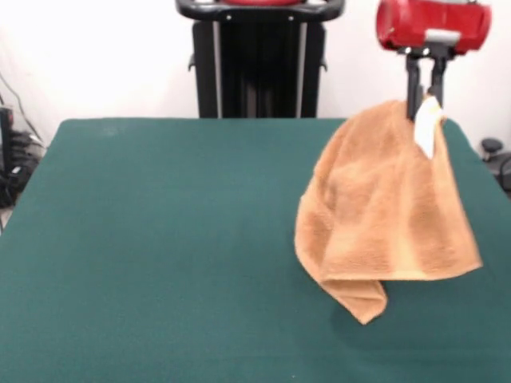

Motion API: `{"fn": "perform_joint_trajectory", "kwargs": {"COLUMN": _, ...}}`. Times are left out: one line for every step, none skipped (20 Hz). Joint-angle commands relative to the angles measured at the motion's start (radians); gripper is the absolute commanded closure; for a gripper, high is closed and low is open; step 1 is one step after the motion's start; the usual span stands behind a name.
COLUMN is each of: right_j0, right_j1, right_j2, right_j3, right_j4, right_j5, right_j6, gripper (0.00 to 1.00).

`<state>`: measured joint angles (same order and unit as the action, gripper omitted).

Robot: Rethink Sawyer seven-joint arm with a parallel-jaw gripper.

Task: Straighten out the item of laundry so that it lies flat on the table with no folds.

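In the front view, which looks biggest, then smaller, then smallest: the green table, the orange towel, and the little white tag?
1. The table, by far the largest.
2. The towel, hanging from the pincer.
3. The white tag, the smallest.

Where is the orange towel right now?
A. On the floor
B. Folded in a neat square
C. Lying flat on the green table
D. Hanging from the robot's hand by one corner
D. The hand pinches the top corner of the towel near its white tag, and the cloth hangs down draped, its bottom tip near the table.
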<state>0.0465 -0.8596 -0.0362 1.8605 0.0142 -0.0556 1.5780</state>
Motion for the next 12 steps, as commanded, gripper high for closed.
{"fn": "perform_joint_trajectory", "kwargs": {"right_j0": -0.142, "right_j1": -0.128, "right_j2": 0.182, "right_j3": 0.038, "right_j4": -0.029, "right_j5": -0.115, "right_j6": 0.288, "gripper": 1.0}}
{"fn": "perform_joint_trajectory", "kwargs": {"right_j0": -0.181, "right_j1": -0.153, "right_j2": 0.238, "right_j3": 0.045, "right_j4": -0.031, "right_j5": -0.113, "right_j6": 0.309, "gripper": 1.0}}
{"fn": "perform_joint_trajectory", "kwargs": {"right_j0": -0.192, "right_j1": -0.169, "right_j2": 0.255, "right_j3": 0.045, "right_j4": -0.027, "right_j5": -0.107, "right_j6": 0.312, "gripper": 1.0}}
{"fn": "perform_joint_trajectory", "kwargs": {"right_j0": -0.206, "right_j1": -0.183, "right_j2": 0.279, "right_j3": 0.046, "right_j4": -0.024, "right_j5": -0.114, "right_j6": 0.325, "gripper": 1.0}}
{"fn": "perform_joint_trajectory", "kwargs": {"right_j0": -0.207, "right_j1": -0.193, "right_j2": 0.286, "right_j3": 0.048, "right_j4": -0.017, "right_j5": -0.117, "right_j6": 0.327, "gripper": 1.0}}
{"fn": "perform_joint_trajectory", "kwargs": {"right_j0": -0.199, "right_j1": -0.199, "right_j2": 0.284, "right_j3": 0.05, "right_j4": -0.012, "right_j5": -0.13, "right_j6": 0.329, "gripper": 1.0}}
{"fn": "perform_joint_trajectory", "kwargs": {"right_j0": -0.196, "right_j1": -0.204, "right_j2": 0.284, "right_j3": 0.056, "right_j4": -0.01, "right_j5": -0.144, "right_j6": 0.327, "gripper": 1.0}}
{"fn": "perform_joint_trajectory", "kwargs": {"right_j0": -0.195, "right_j1": -0.212, "right_j2": 0.284, "right_j3": 0.076, "right_j4": -0.024, "right_j5": -0.168, "right_j6": 0.331, "gripper": 1.0}}
{"fn": "perform_joint_trajectory", "kwargs": {"right_j0": -0.206, "right_j1": -0.22, "right_j2": 0.297, "right_j3": 0.091, "right_j4": -0.035, "right_j5": -0.179, "right_j6": 0.333, "gripper": 1.0}}
{"fn": "perform_joint_trajectory", "kwargs": {"right_j0": -0.225, "right_j1": -0.229, "right_j2": 0.317, "right_j3": 0.114, "right_j4": -0.06, "right_j5": -0.204, "right_j6": 0.345, "gripper": 1.0}}
{"fn": "perform_joint_trajectory", "kwargs": {"right_j0": -0.236, "right_j1": -0.235, "right_j2": 0.326, "right_j3": 0.125, "right_j4": -0.069, "right_j5": -0.211, "right_j6": 0.347, "gripper": 1.0}}
{"fn": "perform_joint_trajectory", "kwargs": {"right_j0": -0.26, "right_j1": -0.242, "right_j2": 0.351, "right_j3": 0.143, "right_j4": -0.093, "right_j5": -0.223, "right_j6": 0.353, "gripper": 1.0}}
